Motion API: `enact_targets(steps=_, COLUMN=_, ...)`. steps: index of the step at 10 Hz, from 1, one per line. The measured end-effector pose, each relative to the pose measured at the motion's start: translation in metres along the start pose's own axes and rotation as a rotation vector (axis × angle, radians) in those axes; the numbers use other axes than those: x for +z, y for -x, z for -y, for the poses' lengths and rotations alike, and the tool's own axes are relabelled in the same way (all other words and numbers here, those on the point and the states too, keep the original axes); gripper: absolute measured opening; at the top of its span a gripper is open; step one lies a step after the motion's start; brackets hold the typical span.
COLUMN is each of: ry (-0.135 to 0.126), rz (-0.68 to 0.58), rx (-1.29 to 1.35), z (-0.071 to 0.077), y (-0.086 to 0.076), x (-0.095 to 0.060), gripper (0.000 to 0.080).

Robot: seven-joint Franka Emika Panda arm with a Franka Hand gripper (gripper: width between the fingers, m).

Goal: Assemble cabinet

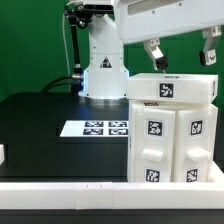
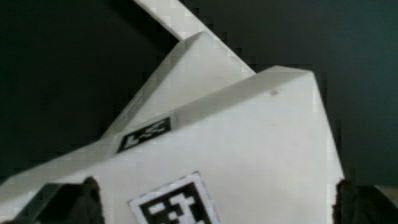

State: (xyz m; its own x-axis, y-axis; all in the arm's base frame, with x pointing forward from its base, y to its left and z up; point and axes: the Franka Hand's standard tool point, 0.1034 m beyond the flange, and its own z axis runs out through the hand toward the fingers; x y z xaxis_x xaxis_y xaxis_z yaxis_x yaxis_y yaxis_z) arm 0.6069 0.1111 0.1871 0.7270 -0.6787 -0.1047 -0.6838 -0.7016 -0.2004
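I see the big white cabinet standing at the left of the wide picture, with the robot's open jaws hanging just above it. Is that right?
Not quite: the exterior view shows the cabinet standing at that view's right, not its left. The rest holds: the open jaws hang just above it.

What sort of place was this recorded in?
Probably a robotics lab bench: a green backdrop, a black table with a marker board, and a cabinet covered in square tags.
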Motion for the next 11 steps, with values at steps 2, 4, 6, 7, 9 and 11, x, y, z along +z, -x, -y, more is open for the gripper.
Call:
enact_targets(steps=2, ry=0.022, rz=-0.008, rx=-0.197, z=0.0, y=0.001, x=0.0, gripper=0.0649)
enact_targets(steps=4, ry=0.087, rz=-0.029, rx=-0.558, z=0.008, y=0.006, x=-0.004, gripper=0.0649)
enact_targets(steps=6, ry=0.176, rz=0.005, rx=-0.858, z=0.017, y=0.017, x=-0.003, gripper=0.0649)
enact_targets(steps=7, ry=0.152, rz=0.01, rx=-0.931, z=0.018, y=0.016, x=-0.004, gripper=0.0649)
enact_targets(steps=9, ry=0.161, rz=0.018, rx=-1.047, z=0.015, y=0.013, x=-0.003, gripper=0.0649)
enact_targets(steps=11, ry=0.167, rz=0.033, rx=-1.228, z=0.013, y=0.011, x=-0.003, gripper=0.0649)
